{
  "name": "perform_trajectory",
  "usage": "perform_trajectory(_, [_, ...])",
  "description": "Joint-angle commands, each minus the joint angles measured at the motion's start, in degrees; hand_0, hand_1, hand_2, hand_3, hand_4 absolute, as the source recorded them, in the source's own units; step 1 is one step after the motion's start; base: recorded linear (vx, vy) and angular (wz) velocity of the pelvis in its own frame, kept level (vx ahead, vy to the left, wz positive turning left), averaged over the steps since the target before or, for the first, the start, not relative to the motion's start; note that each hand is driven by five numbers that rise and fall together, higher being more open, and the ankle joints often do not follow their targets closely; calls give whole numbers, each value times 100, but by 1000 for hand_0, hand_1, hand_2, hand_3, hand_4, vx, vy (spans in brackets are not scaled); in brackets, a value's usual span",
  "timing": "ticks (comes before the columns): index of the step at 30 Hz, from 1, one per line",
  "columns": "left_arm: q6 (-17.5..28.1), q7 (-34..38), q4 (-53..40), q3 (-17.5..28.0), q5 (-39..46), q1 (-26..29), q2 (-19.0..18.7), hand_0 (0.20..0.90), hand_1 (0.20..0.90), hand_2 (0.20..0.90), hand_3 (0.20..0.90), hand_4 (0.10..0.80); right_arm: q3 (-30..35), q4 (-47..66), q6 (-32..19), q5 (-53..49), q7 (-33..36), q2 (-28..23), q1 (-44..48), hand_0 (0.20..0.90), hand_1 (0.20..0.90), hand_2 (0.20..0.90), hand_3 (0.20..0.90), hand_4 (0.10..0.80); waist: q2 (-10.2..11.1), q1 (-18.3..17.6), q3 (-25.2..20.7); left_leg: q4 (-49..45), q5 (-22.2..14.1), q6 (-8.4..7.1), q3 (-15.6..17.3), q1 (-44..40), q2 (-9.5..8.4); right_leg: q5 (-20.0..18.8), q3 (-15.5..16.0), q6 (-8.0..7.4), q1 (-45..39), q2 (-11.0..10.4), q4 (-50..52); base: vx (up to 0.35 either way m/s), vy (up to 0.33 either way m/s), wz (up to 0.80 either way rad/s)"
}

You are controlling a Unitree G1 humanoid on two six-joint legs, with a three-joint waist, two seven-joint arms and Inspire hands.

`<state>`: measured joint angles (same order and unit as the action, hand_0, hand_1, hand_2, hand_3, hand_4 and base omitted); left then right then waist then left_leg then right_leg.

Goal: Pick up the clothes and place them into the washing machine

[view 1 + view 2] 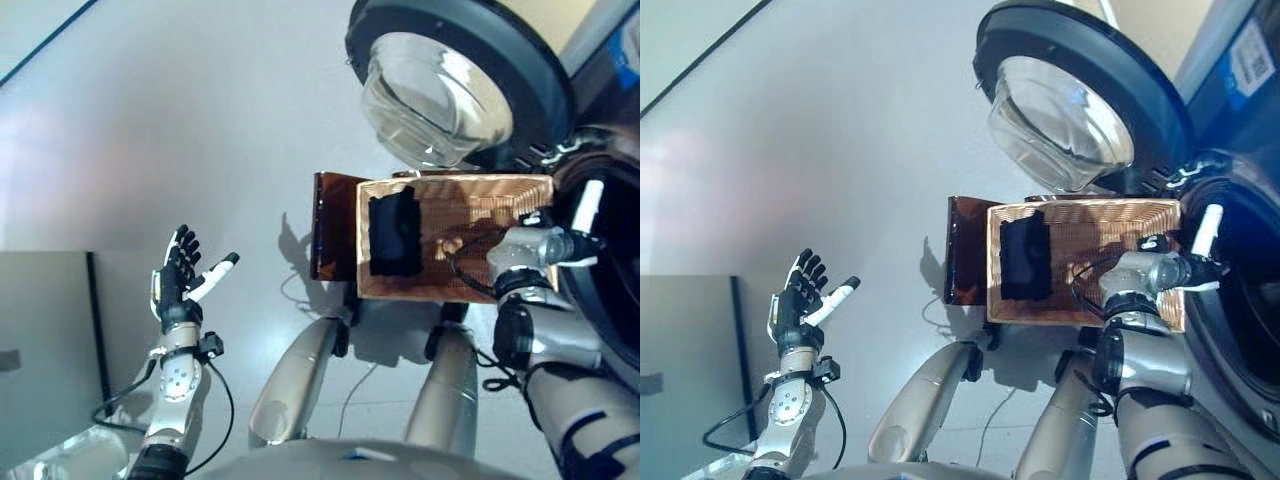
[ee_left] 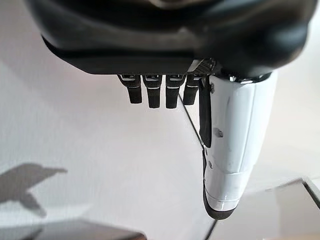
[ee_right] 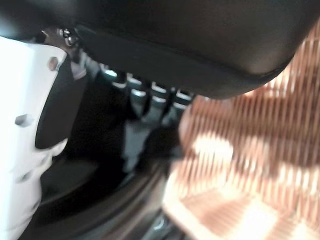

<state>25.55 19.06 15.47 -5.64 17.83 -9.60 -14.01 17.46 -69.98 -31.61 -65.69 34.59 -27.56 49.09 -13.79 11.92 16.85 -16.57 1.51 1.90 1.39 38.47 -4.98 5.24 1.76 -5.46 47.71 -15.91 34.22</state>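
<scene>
1. Centrally, a rectangular woven wicker basket [image 1: 1110, 265] is seen on a low brown stand, just beside the dark washing machine [image 1: 1240, 300].
2. A dark folded garment [image 1: 1024, 258] is seen lying inside the basket, towards its left end.
3. The brown stand's top [image 1: 333, 225] is seen sticking out at the basket's left side.
4. The machine's round door with a clear glass bowl window [image 1: 435, 95] is swung open above the basket.
5. The right hand [image 1: 1185, 268] is held at the basket's right end, at the edge of the drum opening; its white-covered thumb is raised, and its fingers are open.
6. The left hand [image 1: 178, 275] is held up well apart from the basket, over the floor, with fingers straight and nothing gripped.
7. A grey panel [image 1: 45, 340] is seen at the lower left.
</scene>
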Motion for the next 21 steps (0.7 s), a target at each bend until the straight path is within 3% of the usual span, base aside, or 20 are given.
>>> perform_trajectory(1, [542, 145, -603, 226, 17, -30, -474, 900, 900, 900, 900, 800, -966, 448, -68, 848, -286, -1594, 1208, 900, 900, 900, 900, 800, -108, 169, -340, 28, -37, -303, -109, 404, -141, 424, 171, 323, -334, 289, -80, 27, 15, 10])
perform_trajectory(5, [545, 131, -599, 257, 72, -7, -505, 900, 900, 900, 900, 800, -1260, 645, -41, 933, -399, -1948, 1474, 900, 900, 900, 900, 800, -92, 123, -386, 129, -28, -296, -89, 320, -164, 441, 135, 318, -370, 294, -66, 26, 18, -3])
perform_trajectory(14, [567, 53, -533, 417, 159, 65, -451, 900, 900, 900, 900, 800, -1225, 913, -38, 964, -642, -2077, 1314, 900, 900, 900, 900, 800, -60, 8, -413, 237, 118, -273, -21, 136, -146, 233, 199, 318, -567, 311, -215, -20, 35, -3])
perform_trajectory(19, [531, 11, -397, 416, 206, 140, -405, 900, 900, 900, 900, 800, -1178, 844, 18, 959, -777, -1683, 951, 900, 900, 900, 900, 800, 49, -8, -484, 216, -12, -267, -72, 43, -153, 341, 168, 283, -690, 326, -222, 12, -1, -1])
perform_trajectory(21, [535, 8, -349, 400, 192, 164, -412, 900, 900, 900, 900, 800, -1054, 824, 15, 904, -818, -1500, 799, 900, 900, 900, 900, 800, 40, 3, -460, 238, 120, -235, -33, 68, -114, 183, 239, 298, -688, 338, -288, -112, 21, -4])
